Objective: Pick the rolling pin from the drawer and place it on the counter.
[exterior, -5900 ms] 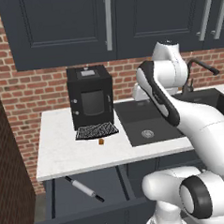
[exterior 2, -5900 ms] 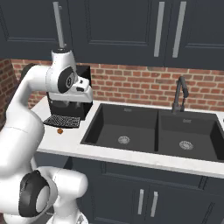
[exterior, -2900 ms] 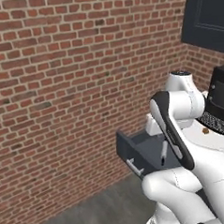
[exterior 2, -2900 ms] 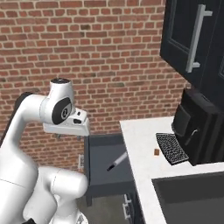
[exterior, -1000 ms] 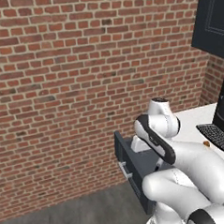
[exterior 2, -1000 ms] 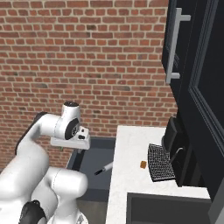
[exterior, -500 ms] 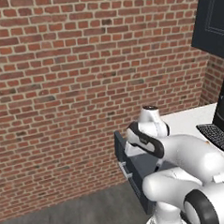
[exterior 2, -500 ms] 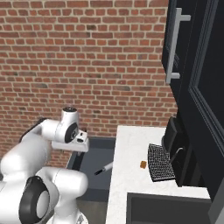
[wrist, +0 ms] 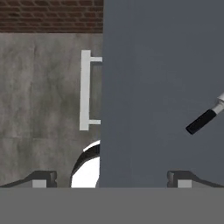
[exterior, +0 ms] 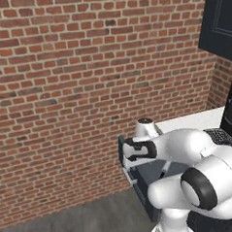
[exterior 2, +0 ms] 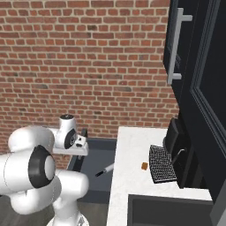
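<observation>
Your gripper point(wrist: 109, 177) has swung down over the open drawer point(exterior 2: 95, 165) since 1 second ago, so the reach has begun. Its jaws stand fully apart and hold nothing. The rolling pin point(exterior 2: 105, 169) lies in the drawer, at the hand view's right edge, so you are off to 1 side. The counter point(exterior 2: 132, 176) waits at center right.
</observation>
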Robot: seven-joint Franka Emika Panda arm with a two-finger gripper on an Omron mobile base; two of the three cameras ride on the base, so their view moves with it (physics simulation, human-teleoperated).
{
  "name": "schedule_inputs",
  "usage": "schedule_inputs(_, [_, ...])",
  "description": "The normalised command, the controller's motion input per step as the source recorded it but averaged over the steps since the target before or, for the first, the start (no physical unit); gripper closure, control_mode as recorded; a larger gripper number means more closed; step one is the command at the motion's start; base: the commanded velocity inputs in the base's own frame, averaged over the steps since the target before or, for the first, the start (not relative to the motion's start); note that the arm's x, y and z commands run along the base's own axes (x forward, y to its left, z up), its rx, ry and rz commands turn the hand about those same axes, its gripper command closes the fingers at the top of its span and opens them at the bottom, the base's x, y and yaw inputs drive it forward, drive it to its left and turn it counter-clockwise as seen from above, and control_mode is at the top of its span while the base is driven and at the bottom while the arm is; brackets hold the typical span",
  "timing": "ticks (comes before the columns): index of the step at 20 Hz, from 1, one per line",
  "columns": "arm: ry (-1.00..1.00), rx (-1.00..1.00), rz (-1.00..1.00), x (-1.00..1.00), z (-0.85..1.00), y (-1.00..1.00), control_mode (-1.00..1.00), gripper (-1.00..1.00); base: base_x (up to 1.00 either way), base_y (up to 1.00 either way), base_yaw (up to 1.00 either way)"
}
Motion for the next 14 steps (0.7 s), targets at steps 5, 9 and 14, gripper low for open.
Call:
schedule_inputs(5, [0.02, -0.06, 0.00, 0.41, -0.27, 0.03, -1.00, -1.00, 0.00, 0.00, 0.00])
schedule_inputs(9, [0.03, -0.05, 0.00, 0.07, -0.52, 0.21, -1.00, -1.00, 0.00, 0.00, 0.00])
schedule_inputs(14, [0.05, -0.02, 0.00, 0.00, -0.65, 0.06, -1.00, -1.00, 0.00, 0.00, 0.00])
